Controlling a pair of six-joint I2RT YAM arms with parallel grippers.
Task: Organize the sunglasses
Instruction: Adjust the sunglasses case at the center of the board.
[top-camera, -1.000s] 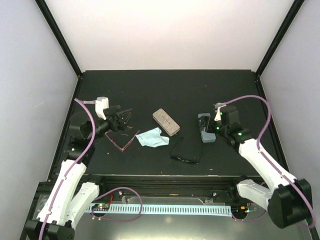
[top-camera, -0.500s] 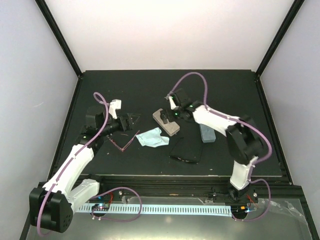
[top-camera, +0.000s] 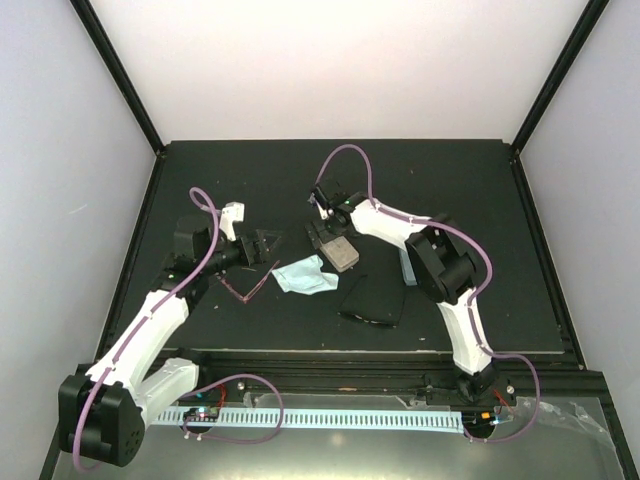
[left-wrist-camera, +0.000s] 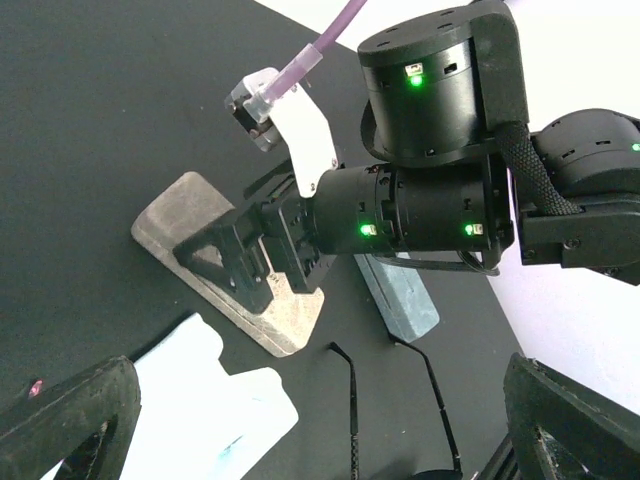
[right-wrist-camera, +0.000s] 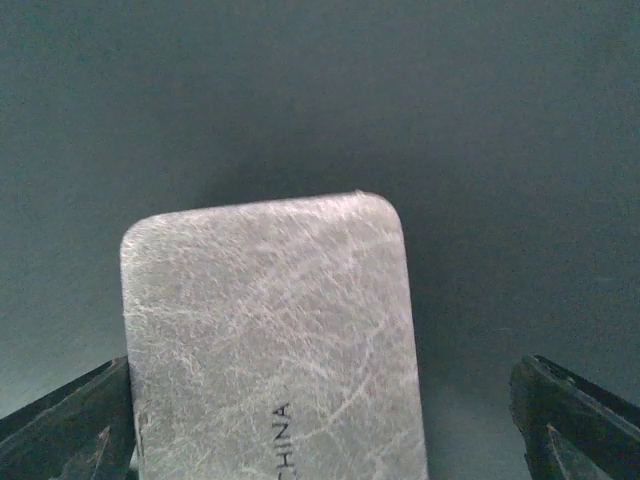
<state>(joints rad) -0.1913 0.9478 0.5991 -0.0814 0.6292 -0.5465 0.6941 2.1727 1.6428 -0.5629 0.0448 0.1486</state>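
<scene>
Right gripper (top-camera: 324, 234): fingers apart, straddling one end of beige-grey case (top-camera: 342, 254) on bench (top-camera: 450, 180). Nearer than case: black sunglasses (top-camera: 370, 301), dark lenses, to its right; pink wire-frame sunglasses (top-camera: 246, 285) to its left; light blue cloth (top-camera: 305, 275) just beside it. Left gripper (top-camera: 262, 243), fingers spread, left of case. Right arm (top-camera: 400, 222) partly hides blue-grey case (left-wrist-camera: 400, 300).

Left to right across the surface (top-camera: 450, 190): left sunglasses (top-camera: 243, 287), cloth (top-camera: 305, 275), right sunglasses (top-camera: 372, 302). Behind the cloth, a case (top-camera: 338, 247) beneath the right hand (top-camera: 322, 233); second case (top-camera: 408, 270) further right.
</scene>
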